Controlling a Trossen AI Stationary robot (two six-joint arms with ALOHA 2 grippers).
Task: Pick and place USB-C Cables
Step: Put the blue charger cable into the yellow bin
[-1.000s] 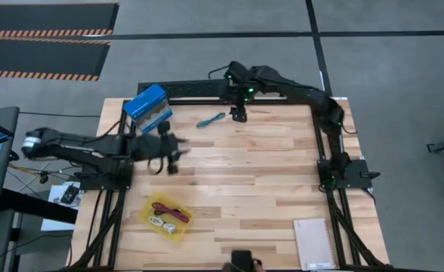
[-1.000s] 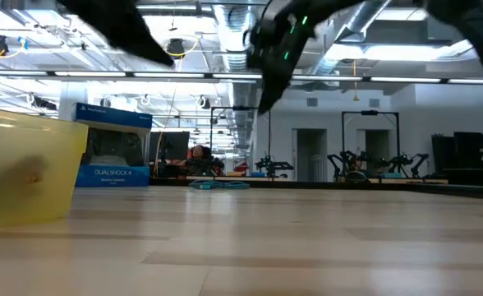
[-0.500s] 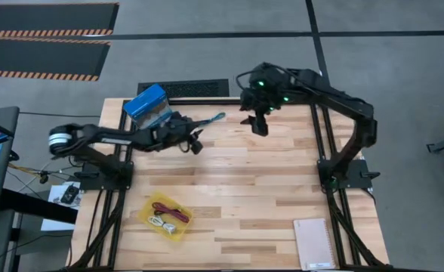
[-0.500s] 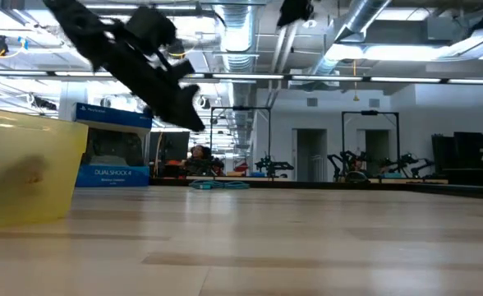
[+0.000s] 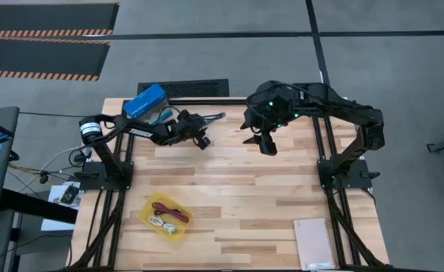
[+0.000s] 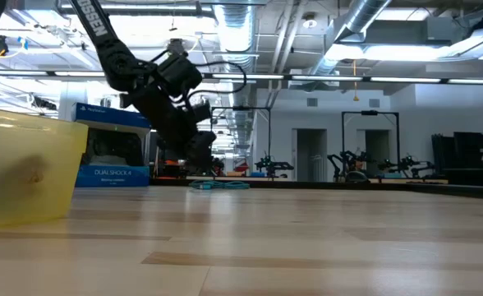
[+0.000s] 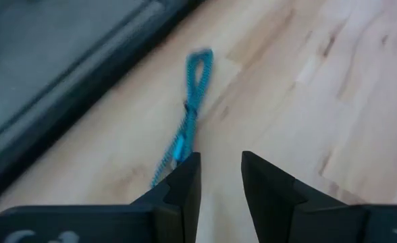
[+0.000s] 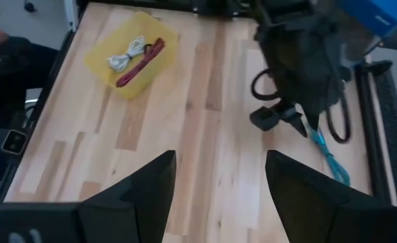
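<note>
The teal cable (image 5: 211, 119) lies flat on the wood near the table's far edge, also plain in the left wrist view (image 7: 189, 111) and low view (image 6: 221, 185). My left gripper (image 5: 203, 140) hovers just short of it, tilted down, fingers open by a narrow gap (image 7: 220, 182), touching nothing. My right gripper (image 5: 269, 146) hangs open to the cable's right, high above the wood (image 8: 219, 182). The dark red cable (image 8: 141, 57) and white cable (image 8: 123, 59) lie inside the yellow tray (image 5: 178, 230). The black cable is out of view.
A blue box (image 5: 145, 103) stands at the far left corner, just behind my left arm. The yellow tray (image 6: 24, 177) sits near the near-left edge. A notebook (image 5: 313, 243) lies at the near right corner. Bare wood spans the table's middle.
My left gripper has swung from the table's left-middle toward the far edge and come down, ending just before the teal cable. My right gripper has drawn away from the cable toward the right and near side, rising out of the low view. The cable has stayed put.
</note>
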